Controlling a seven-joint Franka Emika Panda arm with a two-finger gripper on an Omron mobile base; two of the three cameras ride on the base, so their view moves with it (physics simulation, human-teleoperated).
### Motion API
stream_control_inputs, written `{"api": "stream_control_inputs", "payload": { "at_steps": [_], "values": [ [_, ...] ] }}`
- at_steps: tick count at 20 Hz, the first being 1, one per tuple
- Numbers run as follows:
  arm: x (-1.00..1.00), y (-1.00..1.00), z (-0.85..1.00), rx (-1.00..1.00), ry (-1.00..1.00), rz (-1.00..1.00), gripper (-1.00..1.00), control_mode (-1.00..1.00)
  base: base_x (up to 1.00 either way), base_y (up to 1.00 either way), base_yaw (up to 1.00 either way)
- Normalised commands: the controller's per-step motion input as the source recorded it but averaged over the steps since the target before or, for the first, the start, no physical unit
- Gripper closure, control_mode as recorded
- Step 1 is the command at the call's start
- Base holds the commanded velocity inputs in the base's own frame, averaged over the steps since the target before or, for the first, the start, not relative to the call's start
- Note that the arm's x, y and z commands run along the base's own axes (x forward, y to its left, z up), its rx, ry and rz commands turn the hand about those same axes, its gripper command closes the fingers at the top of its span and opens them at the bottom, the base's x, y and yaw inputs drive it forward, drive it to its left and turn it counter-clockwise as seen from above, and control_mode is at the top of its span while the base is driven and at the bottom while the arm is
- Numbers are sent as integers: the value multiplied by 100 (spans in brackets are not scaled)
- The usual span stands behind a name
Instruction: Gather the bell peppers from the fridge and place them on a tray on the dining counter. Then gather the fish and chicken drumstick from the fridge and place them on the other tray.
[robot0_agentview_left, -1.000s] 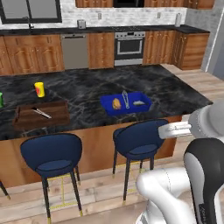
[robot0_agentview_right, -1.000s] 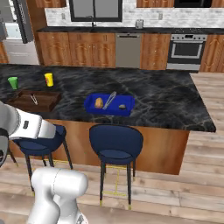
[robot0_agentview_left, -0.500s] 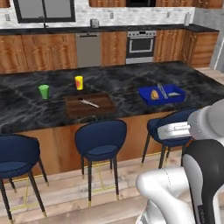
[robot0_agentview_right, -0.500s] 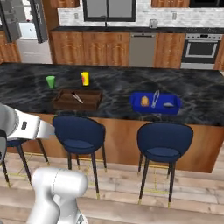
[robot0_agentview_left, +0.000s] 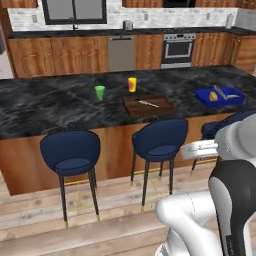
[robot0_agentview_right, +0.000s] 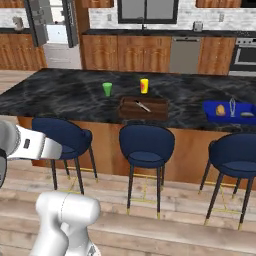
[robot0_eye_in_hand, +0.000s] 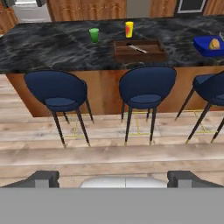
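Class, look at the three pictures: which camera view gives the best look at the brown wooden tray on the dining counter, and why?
The hand view: the brown tray faces the camera squarely, rim and a slim utensil inside clear. The left base view shows the tray smaller and at an angle. The right base view shows it similarly small, behind a stool back.

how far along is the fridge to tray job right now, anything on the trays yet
Done: fish and drumstick. The brown tray holds only a utensil; the blue tray holds the fish and the drumstick. In hand: nothing, the gripper is open. Left: peppers, from the fridge.
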Motion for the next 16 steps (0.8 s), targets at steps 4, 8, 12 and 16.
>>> {"api": "stream_control_inputs", "payload": {
  "at_steps": [4, 8, 12, 16],
  "values": [
    [0, 0, 0, 0, 0, 0, -100, 100, 0, 100, 0],
    [0, 0, 0, 0, 0, 0, -100, 100, 0, 100, 0],
    [0, 0, 0, 0, 0, 0, -100, 100, 7, 100, 0],
    [0, 0, 0, 0, 0, 0, -100, 100, 21, 100, 0]
  ]
}}
